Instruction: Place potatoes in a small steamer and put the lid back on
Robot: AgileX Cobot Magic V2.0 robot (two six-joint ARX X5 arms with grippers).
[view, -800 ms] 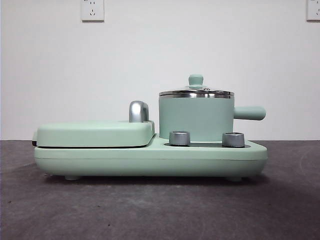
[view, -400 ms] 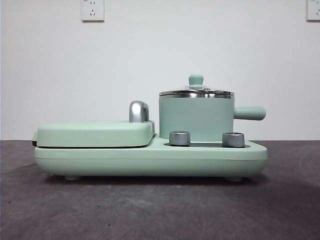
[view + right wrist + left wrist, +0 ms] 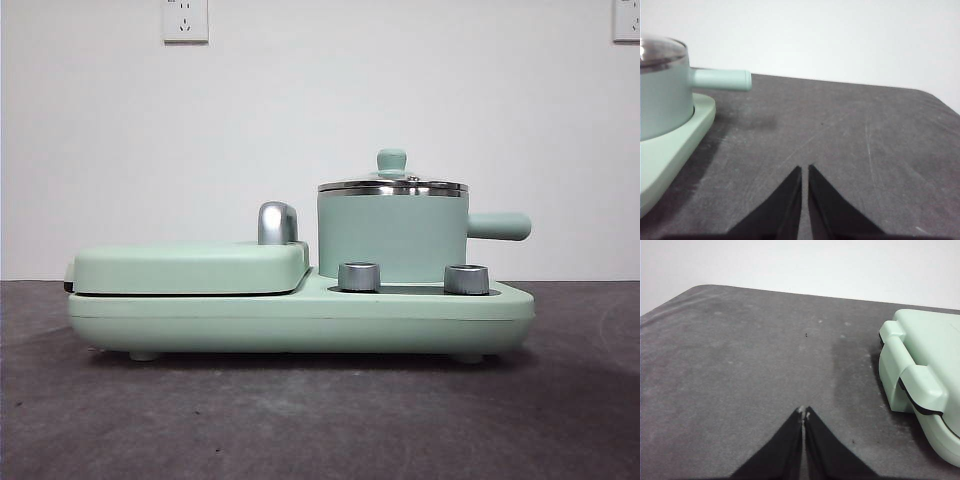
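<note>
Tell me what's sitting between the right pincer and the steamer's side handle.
Nothing: in the right wrist view only bare dark tabletop separates the right pincer from the small steamer handle.

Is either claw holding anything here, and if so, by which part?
Nothing is held. The left claw and right claw are both shut on nothing above the table; the lid sits on the small steamer.
</note>
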